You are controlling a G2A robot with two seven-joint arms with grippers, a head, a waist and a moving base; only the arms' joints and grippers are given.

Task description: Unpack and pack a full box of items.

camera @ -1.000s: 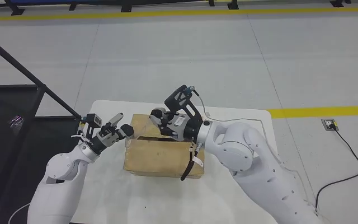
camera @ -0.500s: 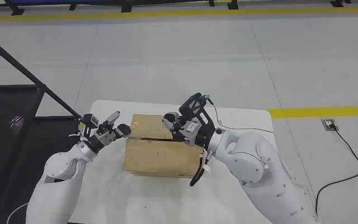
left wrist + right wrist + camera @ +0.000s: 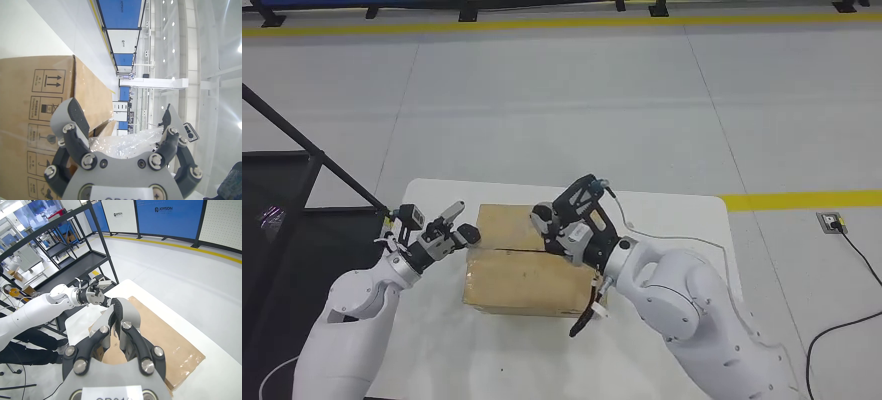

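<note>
A brown cardboard box [image 3: 522, 275] lies in the middle of the white table [image 3: 672, 225]. In the top view my right gripper [image 3: 540, 214] hovers over the box's back flap near the centre seam. Its own wrist view shows the right gripper [image 3: 117, 308] shut, with a thin strip of clear tape visible between its pads, above the flap [image 3: 162, 340]. My left gripper [image 3: 456, 233] is at the box's left end, open. In the left wrist view the left gripper [image 3: 122, 110] faces the printed end wall of the box [image 3: 37, 91], with clear packing tape peeled up beside a slightly raised flap.
A black metal shelf rack [image 3: 282, 200] stands just off the table's left side, close behind my left arm [image 3: 62, 298]. A black strap [image 3: 587, 305] hangs from my right forearm over the box's right end. Bare tabletop lies to the right of the box and in front of it.
My right gripper moved right along the box top, then came back slightly left. My left gripper drew back a little from the box's end and returned.
</note>
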